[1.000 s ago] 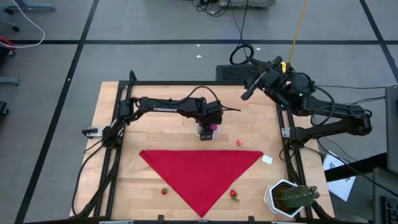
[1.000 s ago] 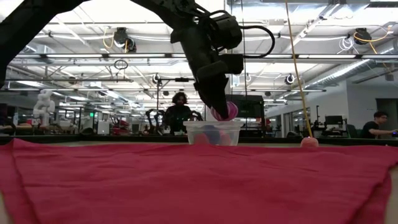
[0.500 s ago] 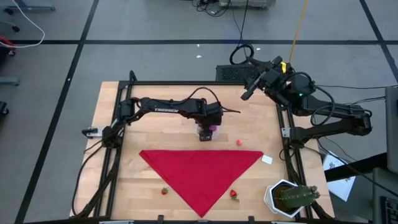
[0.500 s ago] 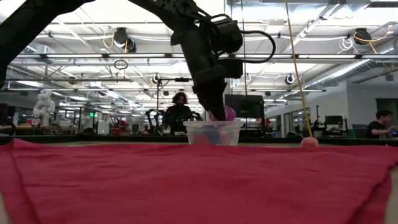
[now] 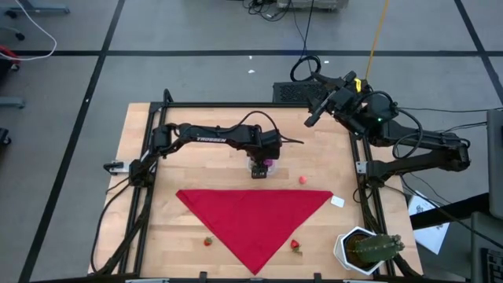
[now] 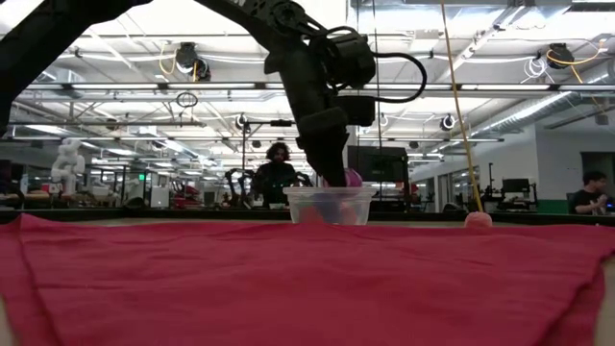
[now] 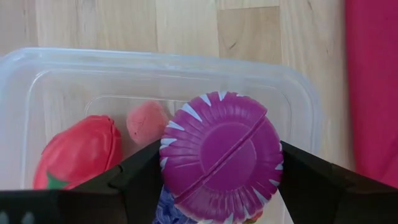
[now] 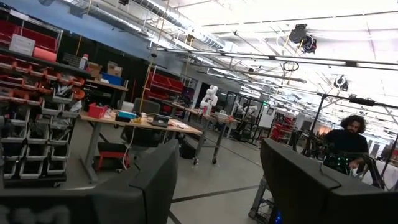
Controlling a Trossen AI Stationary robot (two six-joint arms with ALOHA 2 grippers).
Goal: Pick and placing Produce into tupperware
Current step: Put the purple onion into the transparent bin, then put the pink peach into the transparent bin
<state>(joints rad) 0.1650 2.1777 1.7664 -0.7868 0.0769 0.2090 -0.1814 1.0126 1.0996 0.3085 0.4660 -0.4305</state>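
Left hand [image 7: 219, 186], clamped on the purple fruit [image 7: 219, 155] inside the tupperware [image 7: 298, 106], could catch the rim and tip it when lifting away.

red cloth [image 5: 255, 220], potted cactus [image 5: 368, 249], white card [image 5: 338, 201]

White "TROSSEN" lettering on left arm [image 5: 208, 139] upper link, high view; no other text legible.

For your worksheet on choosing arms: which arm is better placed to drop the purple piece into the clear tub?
Left. Its claw already grips the purple piece over the tub; the right claw is raised beyond the table's edge.
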